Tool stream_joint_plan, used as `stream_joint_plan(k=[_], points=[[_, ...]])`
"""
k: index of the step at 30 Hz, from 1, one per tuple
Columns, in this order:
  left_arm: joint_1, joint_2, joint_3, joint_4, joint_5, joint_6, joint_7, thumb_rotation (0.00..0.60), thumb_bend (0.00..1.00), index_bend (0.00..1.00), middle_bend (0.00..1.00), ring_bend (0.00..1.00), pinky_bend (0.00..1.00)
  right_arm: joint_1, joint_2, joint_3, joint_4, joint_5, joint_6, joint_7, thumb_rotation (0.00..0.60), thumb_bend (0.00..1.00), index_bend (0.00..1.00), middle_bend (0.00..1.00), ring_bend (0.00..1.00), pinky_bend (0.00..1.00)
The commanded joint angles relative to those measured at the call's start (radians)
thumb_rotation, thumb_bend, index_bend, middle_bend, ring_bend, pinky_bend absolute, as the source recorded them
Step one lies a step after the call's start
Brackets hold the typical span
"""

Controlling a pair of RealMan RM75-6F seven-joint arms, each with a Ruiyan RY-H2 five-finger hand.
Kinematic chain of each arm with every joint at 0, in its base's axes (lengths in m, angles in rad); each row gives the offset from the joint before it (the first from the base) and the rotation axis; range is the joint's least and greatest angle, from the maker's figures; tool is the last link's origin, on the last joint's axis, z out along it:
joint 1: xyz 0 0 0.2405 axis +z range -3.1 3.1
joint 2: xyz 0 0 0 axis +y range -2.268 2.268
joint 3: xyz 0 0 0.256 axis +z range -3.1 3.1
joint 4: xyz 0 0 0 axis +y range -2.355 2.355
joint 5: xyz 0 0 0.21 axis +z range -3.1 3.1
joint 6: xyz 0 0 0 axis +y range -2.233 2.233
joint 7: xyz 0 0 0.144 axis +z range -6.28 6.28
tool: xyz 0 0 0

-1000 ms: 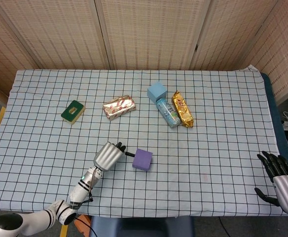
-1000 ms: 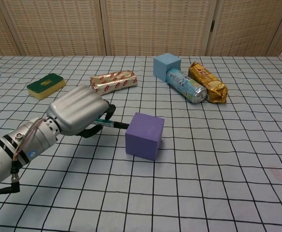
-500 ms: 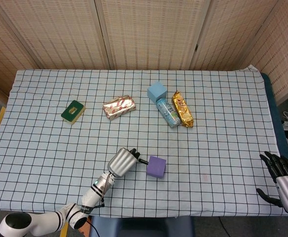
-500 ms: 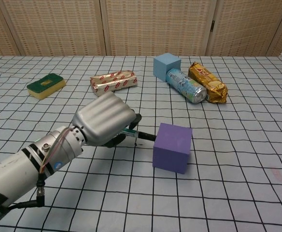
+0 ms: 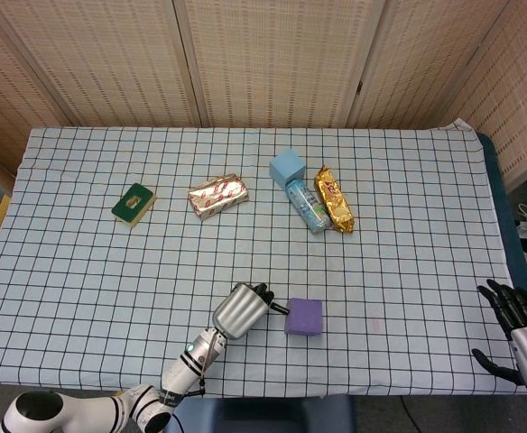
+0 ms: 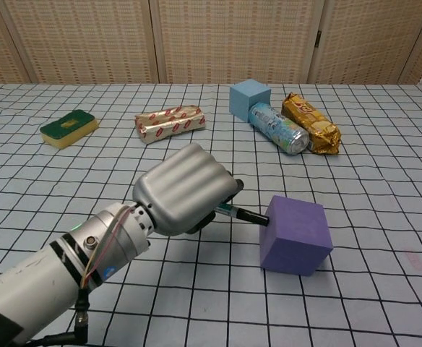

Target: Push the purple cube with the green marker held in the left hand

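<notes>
The purple cube [image 5: 303,317] [image 6: 295,234] sits near the front edge of the checked cloth, slightly right of centre. My left hand [image 5: 242,309] [image 6: 184,189] is just left of it, fingers curled around the green marker [image 6: 238,213], whose dark tip touches the cube's left face. In the head view the marker [image 5: 279,308] shows only as a short dark stub between hand and cube. My right hand [image 5: 519,320] hangs at the far right edge of the table, fingers spread, holding nothing; the chest view does not show it.
At the back stand a light blue cube [image 5: 286,167] [image 6: 249,97], a lying can [image 5: 308,206] [image 6: 277,127] and a gold snack pack [image 5: 334,199] [image 6: 311,123]. A silver-red wrapped bar [image 5: 218,195] [image 6: 170,122] and a green sponge [image 5: 134,203] [image 6: 69,127] lie to the left.
My left hand has moved rightward and toward the table's front, with the marker tip against the cube. The purple cube has slid right and slightly forward with it. The right hand barely shifted.
</notes>
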Motion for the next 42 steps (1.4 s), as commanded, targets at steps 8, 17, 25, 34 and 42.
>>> stream_joint_plan(k=[8,17,25,34,42], points=[[0.130,0.276,0.017,-0.100,-0.026,0.124,-0.094,0.600,0.60,0.83,0.85,0.82,1.00,0.012,-0.012,0.009,-0.005,-0.002,-0.008,-0.010,0.600,0.13,0.00,0.00,0.00,0.00],[0.294,0.438,0.065,-0.115,-0.138,0.171,-0.267,0.600,0.58,0.71,0.80,0.81,1.00,0.051,-0.052,0.019,-0.019,-0.001,-0.068,-0.070,0.600,0.13,0.00,0.00,0.00,0.00],[0.310,0.412,0.087,-0.073,-0.130,0.138,-0.303,0.600,0.53,0.49,0.60,0.75,1.00,0.071,-0.076,0.024,-0.024,-0.003,-0.091,-0.091,0.600,0.13,0.00,0.00,0.00,0.00],[0.313,0.453,0.073,-0.149,-0.222,0.045,-0.254,0.600,0.48,0.26,0.19,0.23,0.62,0.072,-0.075,0.025,-0.028,0.015,-0.093,-0.103,0.600,0.13,0.00,0.00,0.00,0.00],[0.373,0.606,0.113,-0.347,-0.079,0.189,-0.393,0.600,0.42,0.13,0.03,0.00,0.19,0.062,-0.080,0.026,-0.032,0.021,-0.074,-0.116,0.600,0.13,0.00,0.00,0.00,0.00]])
